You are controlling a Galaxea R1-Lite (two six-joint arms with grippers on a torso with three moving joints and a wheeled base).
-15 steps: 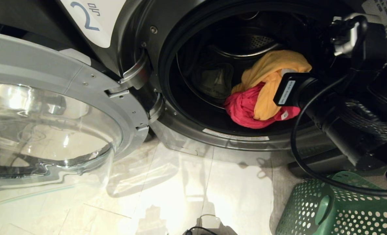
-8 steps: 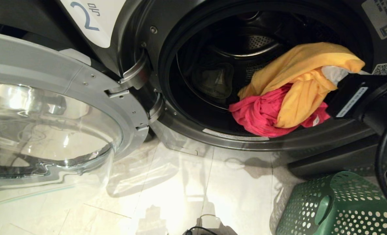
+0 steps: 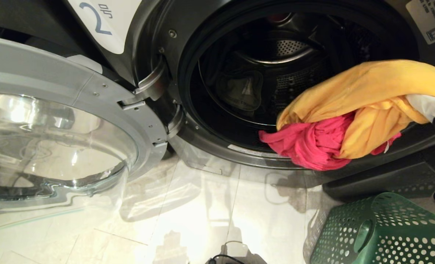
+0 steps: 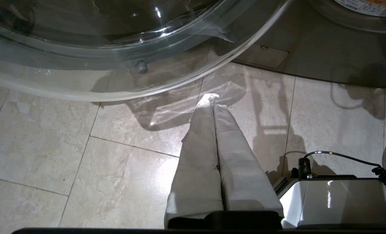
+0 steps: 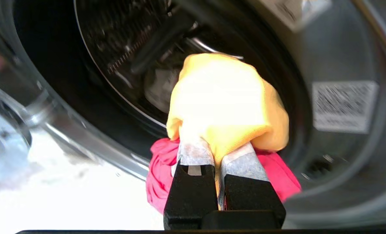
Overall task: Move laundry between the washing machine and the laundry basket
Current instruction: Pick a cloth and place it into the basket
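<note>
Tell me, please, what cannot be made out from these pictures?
- Right gripper: cut off by the head view's right edge; in its wrist view yellow-orange garment hides the fingertips.
- Red garment: mostly under the yellow one.
- Green perforated plastic basket: contents cut off by the head view's bottom corner.
- Dark grey washer's drum: too dark.

Soft matt cloth laundry (image 3: 353,117), glossy clear glass door (image 3: 52,146) in a brushed metal rim, perforated green plastic basket (image 3: 378,234), polished stone-look floor (image 3: 202,220).
</note>
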